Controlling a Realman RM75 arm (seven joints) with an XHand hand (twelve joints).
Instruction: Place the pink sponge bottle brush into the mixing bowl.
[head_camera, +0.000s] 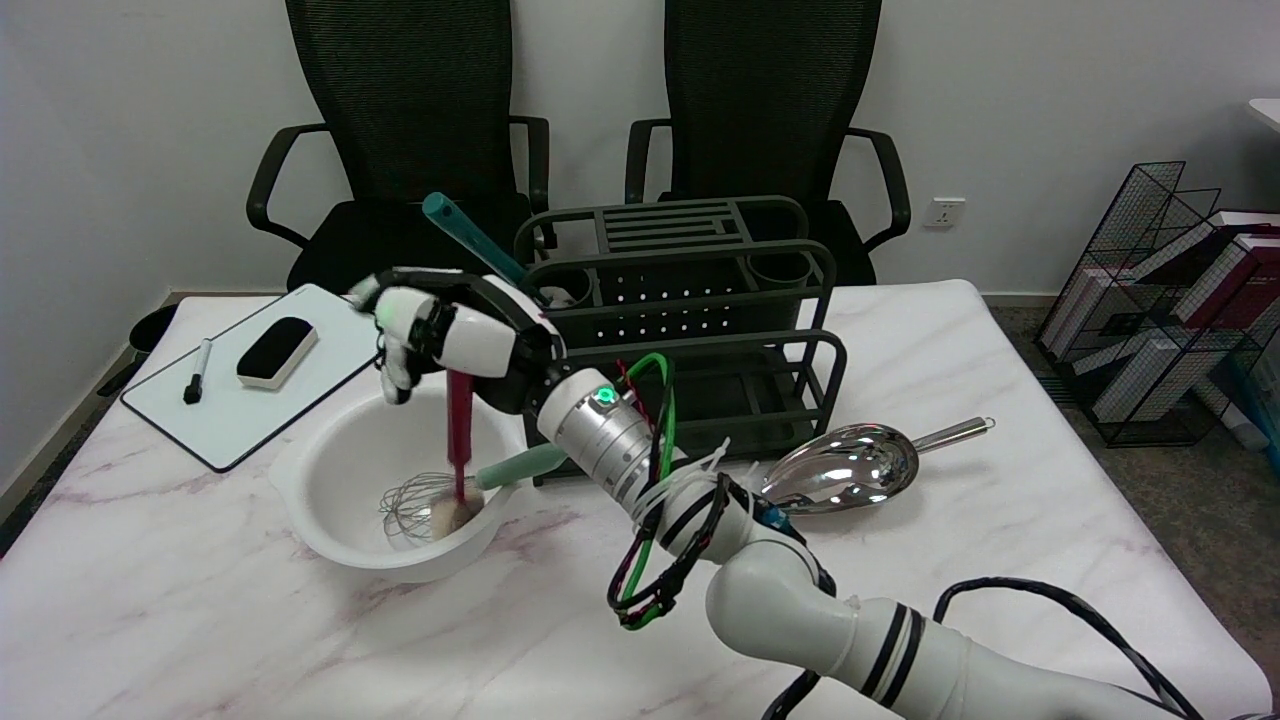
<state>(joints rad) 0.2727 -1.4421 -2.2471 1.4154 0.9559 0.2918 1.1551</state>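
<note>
The right hand hangs above the white mixing bowl, palm turned down, with its fingers closed around the upper end of the pink bottle brush. The brush hangs directly below the fingers, its long axis close to vertical, handle up and sponge head down. The sponge head sits inside the bowl at the right side of the floor, touching or just beside the wire loops of a whisk that already lies there, its pale green handle propped on the bowl's right rim. Whether the sponge bears on the bowl floor or rests on the whisk wires cannot be told from this view. In my judgement the placement is nearly complete: what remains is the release, and since the handle stands upright it will likely tip over once freed, probably against the rim or the whisk. A dark green rack stands just behind the bowl, and a steel scoop lies to the right.
</note>
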